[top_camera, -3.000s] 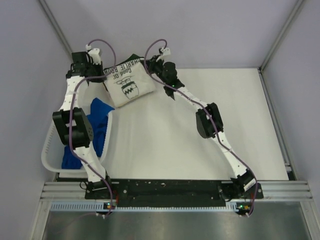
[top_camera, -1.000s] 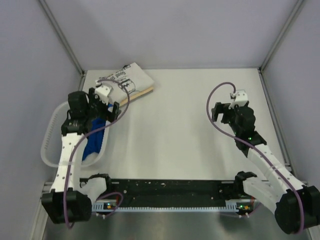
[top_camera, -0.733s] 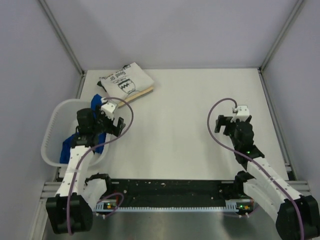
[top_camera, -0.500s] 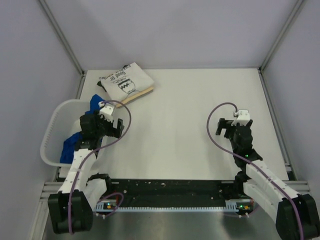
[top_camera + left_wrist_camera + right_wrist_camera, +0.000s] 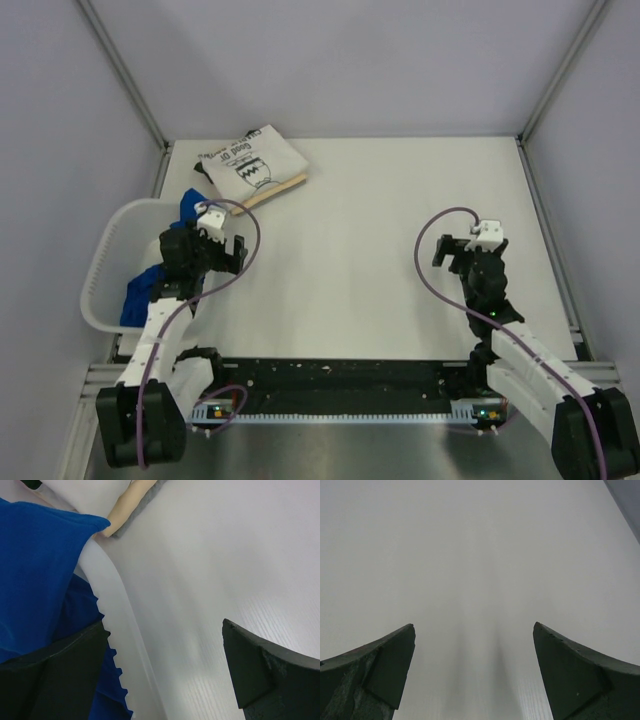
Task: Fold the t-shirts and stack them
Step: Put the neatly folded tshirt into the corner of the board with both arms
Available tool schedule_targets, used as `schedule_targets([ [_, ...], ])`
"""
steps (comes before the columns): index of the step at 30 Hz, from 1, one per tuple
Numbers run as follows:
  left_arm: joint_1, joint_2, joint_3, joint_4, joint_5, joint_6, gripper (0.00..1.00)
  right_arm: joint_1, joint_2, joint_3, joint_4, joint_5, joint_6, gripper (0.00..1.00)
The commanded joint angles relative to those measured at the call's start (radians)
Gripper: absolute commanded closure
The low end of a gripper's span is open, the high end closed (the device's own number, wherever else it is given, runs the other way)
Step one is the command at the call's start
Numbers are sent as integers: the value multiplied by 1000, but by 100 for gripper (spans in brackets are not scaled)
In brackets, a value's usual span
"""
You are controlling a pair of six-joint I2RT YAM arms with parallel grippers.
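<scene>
– White tee with the black print (image 5: 248, 165): where do you see it?
– Folded, far-left corner of the table (image 5: 400, 200), print up. You've got it lying on the tan tee (image 5: 288, 185); only a tan strip shows along its near-right edge.
– Blue ones?
– Blue tees (image 5: 35, 565) are bunched up in the white basket (image 5: 100, 262) at your left edge, with one fold draped over the scalloped rim.
– Stack touching the basket?
– Your left wrist view puts the tan corner right at the blue fold above the rim. Can't tell if they touch.
– Grippers?
– Your left gripper (image 5: 162, 630) is spread wide with nothing in it, straddling the basket rim: one finger over blue cloth, the other over bare table. Your right gripper (image 5: 472, 630) is spread wide too and grasps nothing. It hovers over bare table on the right side, well apart from every shirt.
</scene>
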Motion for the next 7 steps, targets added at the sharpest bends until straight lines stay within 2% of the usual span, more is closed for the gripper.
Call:
schedule_targets([
  [1,0,17,-12,-12,-14,-10,1,-1,-11,-13,63,25,-4,1],
  [7,1,17,-9,-23,-14,-15,1,-1,-11,-13,66,25,-2,1],
])
